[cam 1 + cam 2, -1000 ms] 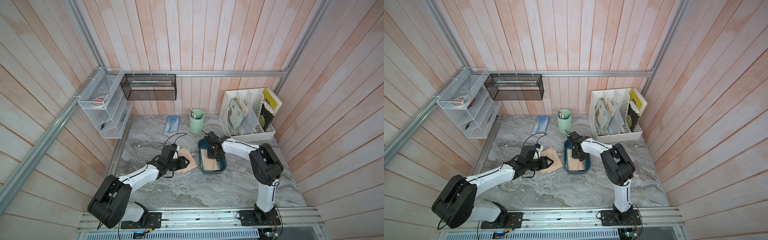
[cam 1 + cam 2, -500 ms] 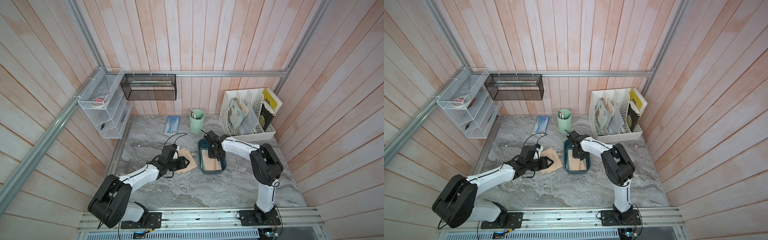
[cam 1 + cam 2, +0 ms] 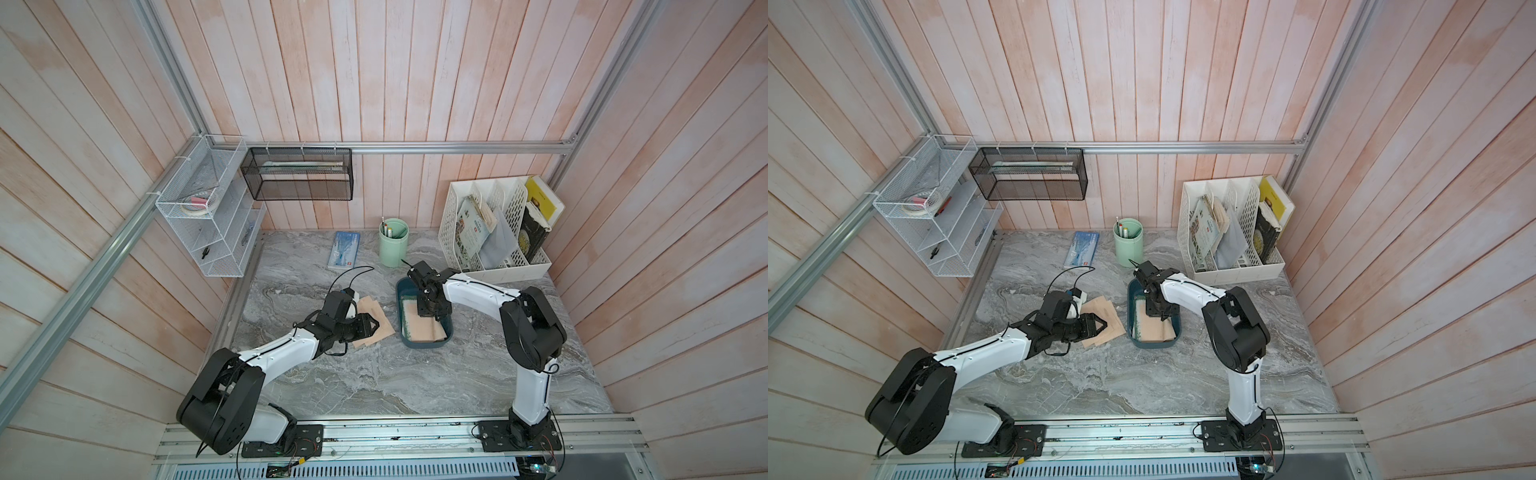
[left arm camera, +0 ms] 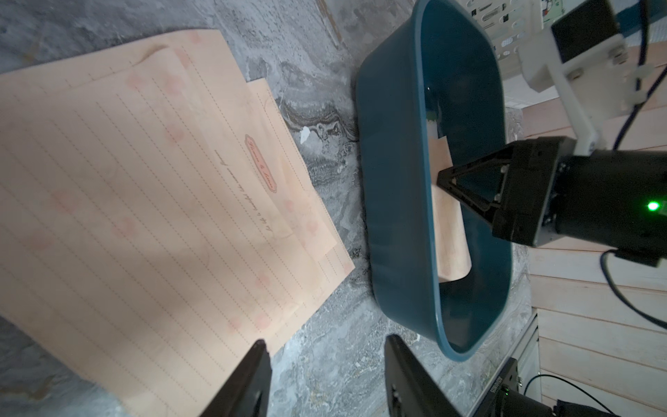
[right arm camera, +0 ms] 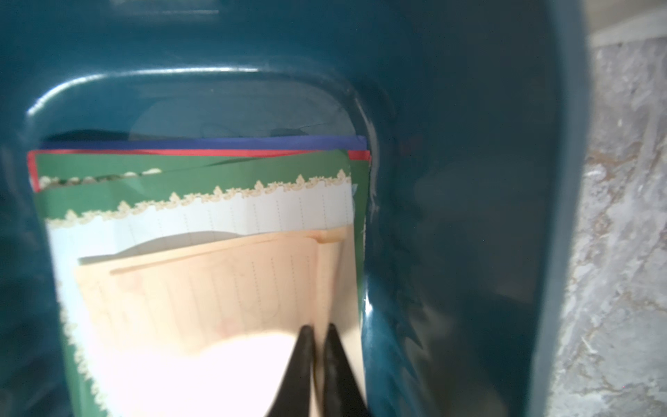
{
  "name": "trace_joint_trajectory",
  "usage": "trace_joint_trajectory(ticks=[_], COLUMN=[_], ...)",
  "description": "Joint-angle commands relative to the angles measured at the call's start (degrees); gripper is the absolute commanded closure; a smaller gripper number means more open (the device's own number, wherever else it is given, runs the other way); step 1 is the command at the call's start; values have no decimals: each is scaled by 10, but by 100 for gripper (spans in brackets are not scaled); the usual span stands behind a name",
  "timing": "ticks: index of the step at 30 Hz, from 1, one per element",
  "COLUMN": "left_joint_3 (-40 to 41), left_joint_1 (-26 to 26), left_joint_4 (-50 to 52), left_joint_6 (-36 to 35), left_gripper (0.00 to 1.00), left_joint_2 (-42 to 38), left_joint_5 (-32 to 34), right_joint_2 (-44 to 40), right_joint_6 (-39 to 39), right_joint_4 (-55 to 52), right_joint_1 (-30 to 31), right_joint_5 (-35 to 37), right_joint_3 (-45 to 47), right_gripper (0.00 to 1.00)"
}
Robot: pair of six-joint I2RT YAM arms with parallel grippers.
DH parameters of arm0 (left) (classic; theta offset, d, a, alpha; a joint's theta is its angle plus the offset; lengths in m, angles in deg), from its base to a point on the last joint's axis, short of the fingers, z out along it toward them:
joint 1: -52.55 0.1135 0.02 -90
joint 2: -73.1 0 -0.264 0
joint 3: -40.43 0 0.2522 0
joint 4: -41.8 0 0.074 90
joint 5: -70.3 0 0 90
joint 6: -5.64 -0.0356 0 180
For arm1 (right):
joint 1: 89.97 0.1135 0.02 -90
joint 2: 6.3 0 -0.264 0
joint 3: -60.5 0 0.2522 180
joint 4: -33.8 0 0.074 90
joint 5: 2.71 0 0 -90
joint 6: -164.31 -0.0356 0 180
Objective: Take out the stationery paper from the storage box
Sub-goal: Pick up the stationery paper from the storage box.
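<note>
white links [image 3: 286, 349], black joints [image 3: 536, 332], looping black cables [image 3: 349, 272], pointed black fingers [image 5: 303, 361]

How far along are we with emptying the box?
Done: a few tan sheets lie on the table beside the box. In hand: the right hand is inside the box, shut on the top tan sheet, apparently pinching its edge. Left: that sheet plus the green-, red- and blue-edged sheets beneath it.
</note>
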Motion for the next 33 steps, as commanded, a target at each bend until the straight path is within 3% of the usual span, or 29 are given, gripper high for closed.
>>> trace_joint_trajectory(ticks=[1, 20, 26, 33], left_joint_3=[-11, -36, -16, 24], left_joint_1=[2, 2, 8, 7], left_joint_4=[0, -7, -118, -236], left_joint_6=[1, -2, 3, -18], left_gripper=[46, 46, 45, 45], left_joint_2=[3, -13, -33, -82], left_joint_5=[-8, -10, -87, -111], right_joint_2=[-16, -151, -204, -275], right_joint_6=[0, 35, 54, 70], right_joint_4=[-14, 31, 79, 154], right_joint_1=[4, -1, -3, -5], right_joint_5=[7, -48, -116, -225], right_joint_3=[-11, -11, -3, 29], right_gripper=[100, 100, 100, 100])
